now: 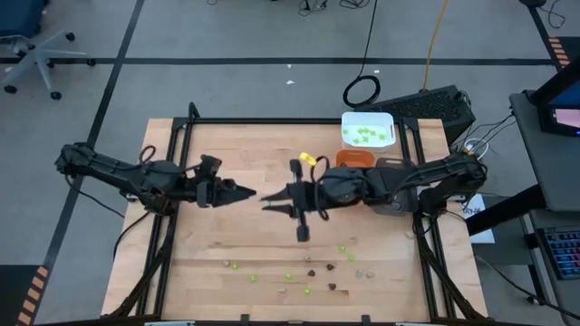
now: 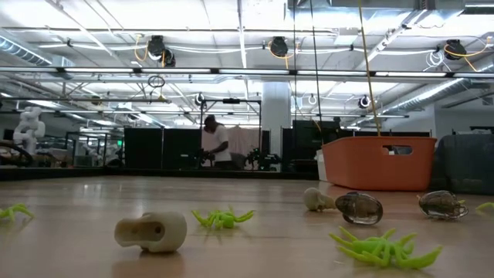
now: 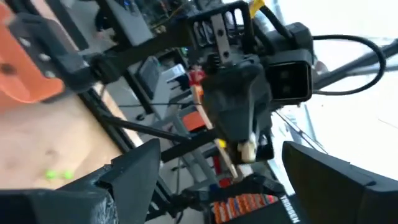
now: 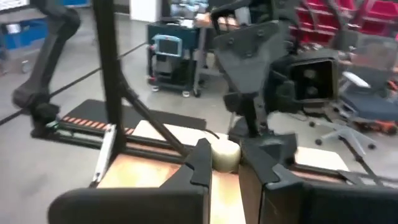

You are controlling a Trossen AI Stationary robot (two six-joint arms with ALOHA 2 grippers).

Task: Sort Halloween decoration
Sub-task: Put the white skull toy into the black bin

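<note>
Both arms meet nose to nose above the middle of the wooden surface [image 1: 227,244]. The left gripper [image 1: 246,193] has its fingers spread wide and holds nothing. The right gripper [image 1: 269,201] faces it, closed on a small pale beige piece [image 4: 224,155]; its wrist view shows that piece pinched between the two fingertips, though its shape is hard to make out there. In the left wrist view the same piece [image 3: 247,149] shows as a blurred pale blob under the other arm's gripper.

The rest of the loose decoration pieces [image 1: 308,272] lie scattered near the front edge of the surface: lime-green, dark brown and pale ones, too small from above to tell apart in form. The low view shows green spiders [image 2: 222,218] and a pale skull-like piece [image 2: 152,232]. A white tray [image 1: 367,129] at the far right corner holds green pieces. The orange tray [image 1: 355,158] beside it is mostly hidden by the right arm, so its contents cannot be seen.
</note>
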